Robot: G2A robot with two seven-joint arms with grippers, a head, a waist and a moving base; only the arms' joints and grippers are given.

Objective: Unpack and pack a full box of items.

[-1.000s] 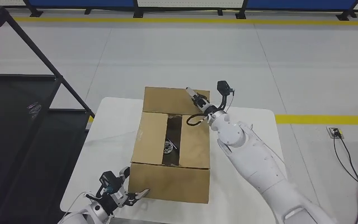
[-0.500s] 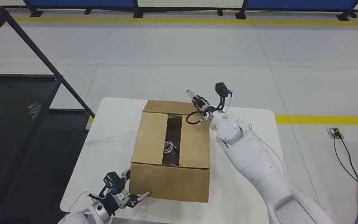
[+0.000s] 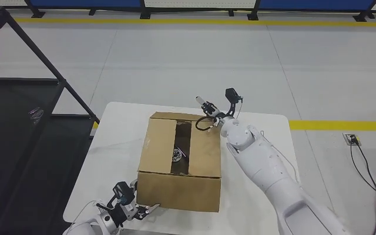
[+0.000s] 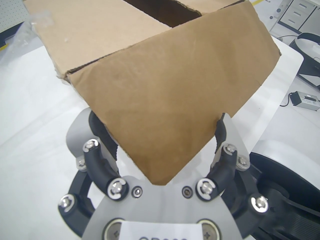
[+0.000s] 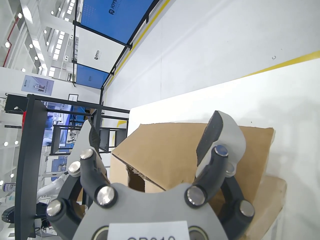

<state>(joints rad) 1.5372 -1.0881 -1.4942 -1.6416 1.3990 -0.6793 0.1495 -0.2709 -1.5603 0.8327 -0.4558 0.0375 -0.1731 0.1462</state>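
Sitting near the middle of the white table (image 3: 114,147), the cardboard box (image 3: 179,158) is resting with its two long top flaps lying nearly flat. They are leaving a dark slot open between them along the box's length. Through that slot some small items (image 3: 176,154) are showing inside, too small to tell apart.

The near end flap (image 4: 175,96) is sticking out past the box toward the robot, sloping downward. The left gripper (image 4: 158,114) is sitting at the table's near edge with this flap's corner lying between its fingers. Those fingers are spread wide and are grasping nothing; whether a pad is touching the cardboard is hard to tell.

The far end flap (image 5: 180,141) is sloping down past the box's far end. The right gripper (image 5: 152,119) is hovering just above it, fingers spread apart and released, with nothing between them.

A black metal frame (image 3: 41,100) is standing beside the table on the robot's left. A yellow line (image 3: 329,124) is running across the pale floor on the right.
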